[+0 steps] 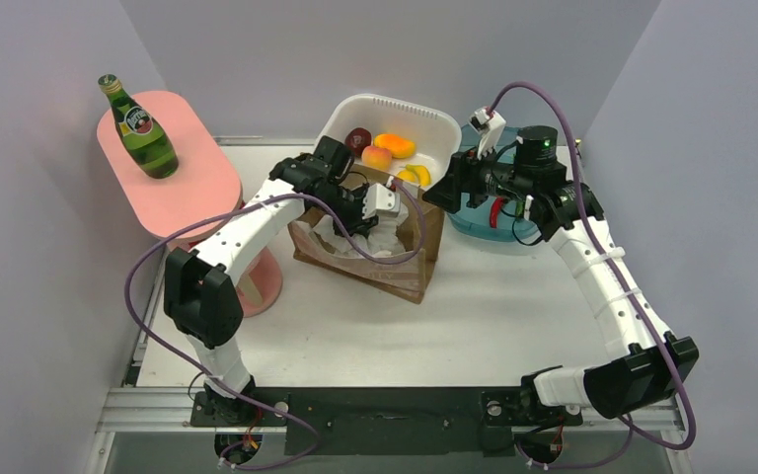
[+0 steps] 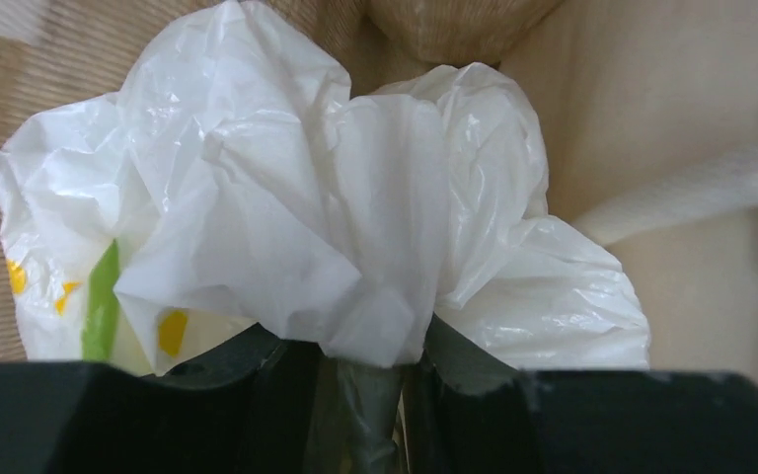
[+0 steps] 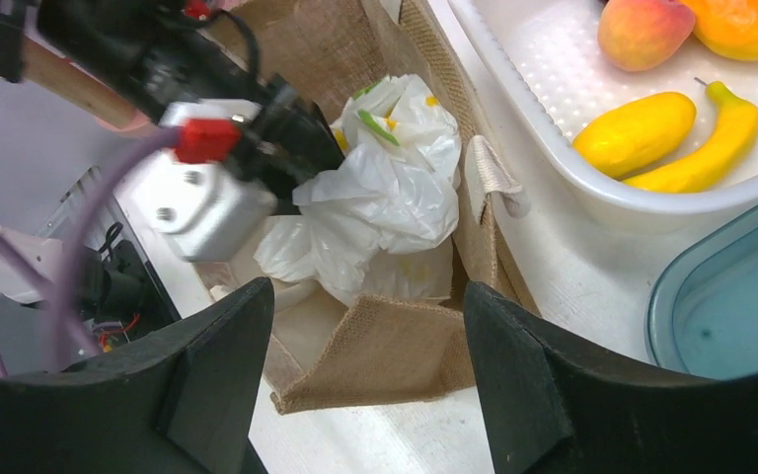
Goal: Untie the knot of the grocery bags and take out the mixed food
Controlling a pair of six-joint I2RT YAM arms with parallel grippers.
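Bag (image 2: pixel 336 197) sits crumpled in the brown tote (image 1: pixel 395 276), thin, soft, slippery, so I'd pinch its bunched neck; left gripper (image 2: pixel 360 373) narrowly parted around a fold, can't tell if gripping; right gripper (image 3: pixel 370 370) wide open, empty, near tote.

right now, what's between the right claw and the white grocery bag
The brown bag's folded wall, shown in the right wrist view: right claw outside it, grocery bag inside.

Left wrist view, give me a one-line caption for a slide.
White grocery bag bunched between the fingers of the left gripper, inside a brown woven bag.
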